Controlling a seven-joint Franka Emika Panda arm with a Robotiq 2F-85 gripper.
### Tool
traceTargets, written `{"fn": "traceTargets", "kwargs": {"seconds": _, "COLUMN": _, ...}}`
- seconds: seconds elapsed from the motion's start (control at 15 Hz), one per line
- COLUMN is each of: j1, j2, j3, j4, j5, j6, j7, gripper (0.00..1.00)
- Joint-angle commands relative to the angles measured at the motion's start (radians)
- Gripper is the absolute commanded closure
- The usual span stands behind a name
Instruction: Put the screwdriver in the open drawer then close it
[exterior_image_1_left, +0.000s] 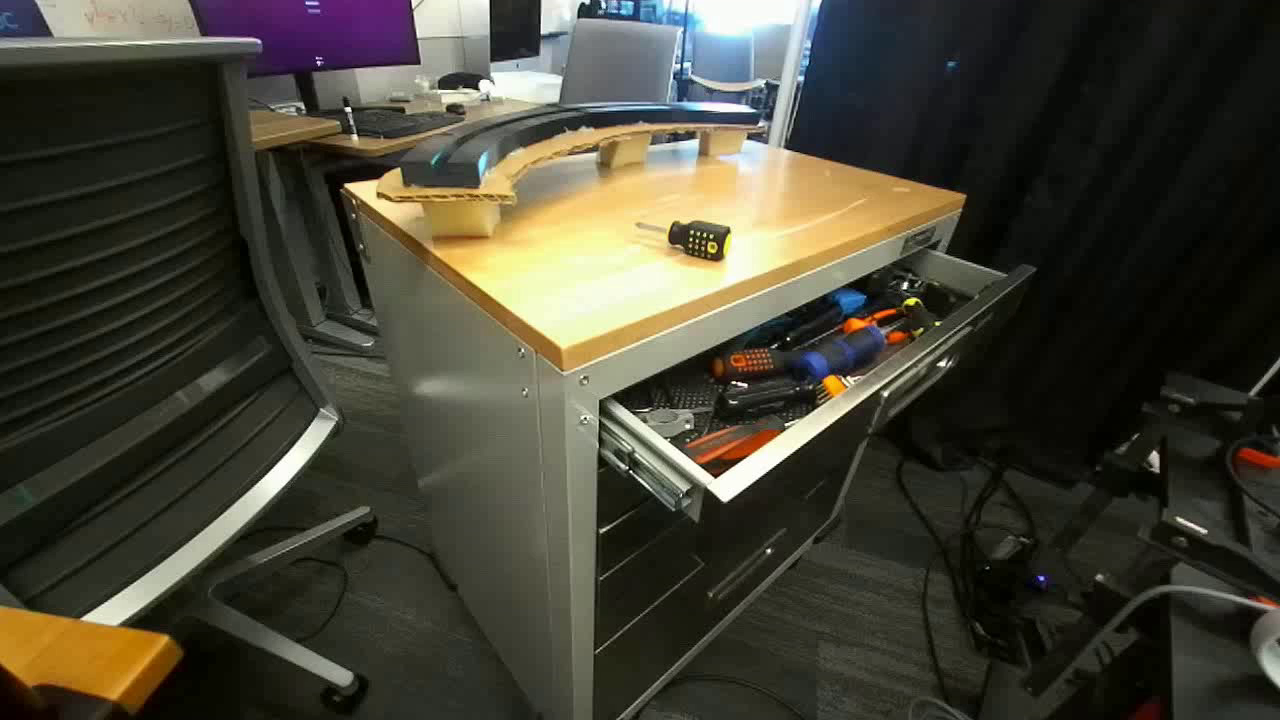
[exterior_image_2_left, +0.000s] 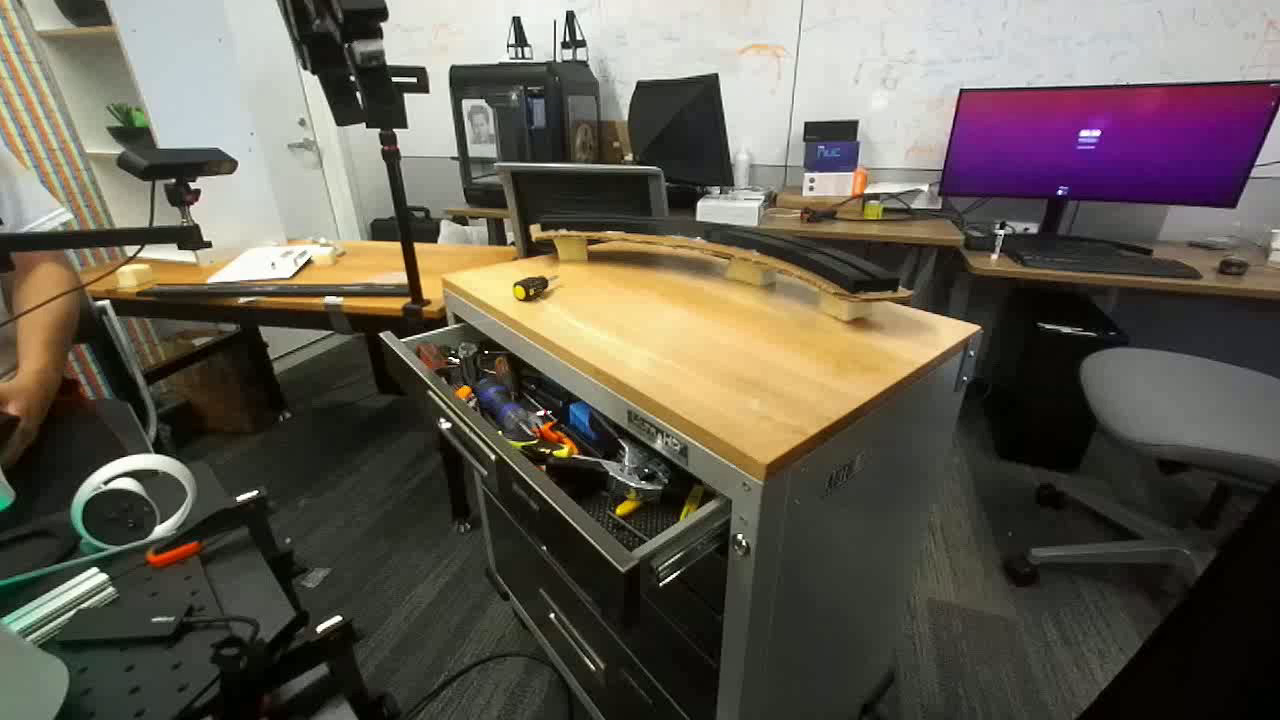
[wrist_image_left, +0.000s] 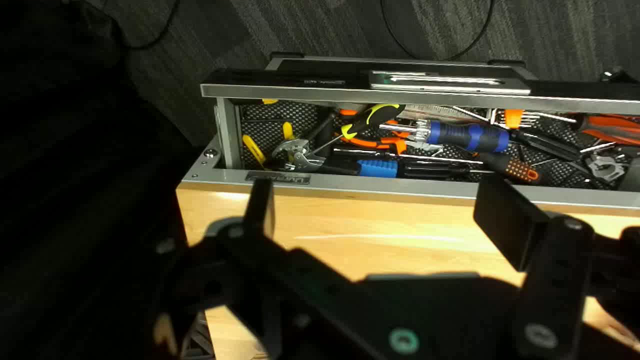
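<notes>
Lying on its side on the bench (exterior_image_1_left: 790, 195) is the screwdriver (exterior_image_1_left: 705, 240), a stubby tool with a black handle spotted in yellow and a short metal shank. Its handle end faces the drawer side; the shank points back toward a curved black piece (exterior_image_1_left: 570, 122), which rests on cardboard (exterior_image_1_left: 530, 160) raised on pale blocks (exterior_image_1_left: 462, 218). Both exterior views show the screwdriver on the wood, apart from that piece and outside the drawer (exterior_image_1_left: 800, 440).

The drawer stands pulled out below the bench's front edge, a side runner (exterior_image_1_left: 645, 470) exposed. The wrist view shows a crowd of tools in it — a blue-and-black handled tool (wrist_image_left: 470, 136), a dark handle with orange dots (wrist_image_left: 522, 170), a black and yellow-green handle (wrist_image_left: 372, 119) and yellow grips (wrist_image_left: 253, 148) — over a black mesh liner (wrist_image_left: 280, 110).

The claw (wrist_image_left: 382, 212) is released, its fingers (wrist_image_left: 505, 220) spread wide, with wood showing between them and the drawer beyond. It is well above the bench.

In an exterior view a dark chair (exterior_image_1_left: 130, 280) stands near the grey cabinet (exterior_image_1_left: 480, 420), with a black curtain (exterior_image_1_left: 960, 150) behind; a purple-lit monitor (exterior_image_2_left: 1090, 145) shows in both.
</notes>
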Motion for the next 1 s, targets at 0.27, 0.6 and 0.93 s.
{"fn": "traceTargets", "kwargs": {"seconds": 0.27, "j1": 0.009, "j2": -0.005, "j3": -0.006, "j4": 0.017, "j5": -0.005, "j6": -0.001, "j7": 0.005, "gripper": 0.00}}
{"fn": "traceTargets", "kwargs": {"seconds": 0.6, "j1": 0.009, "j2": -0.005, "j3": -0.006, "j4": 0.017, "j5": -0.005, "j6": -0.001, "j7": 0.005, "gripper": 0.00}}
{"fn": "traceTargets", "kwargs": {"seconds": 0.93, "j1": 0.009, "j2": -0.005, "j3": -0.006, "j4": 0.017, "j5": -0.005, "j6": -0.001, "j7": 0.005, "gripper": 0.00}}
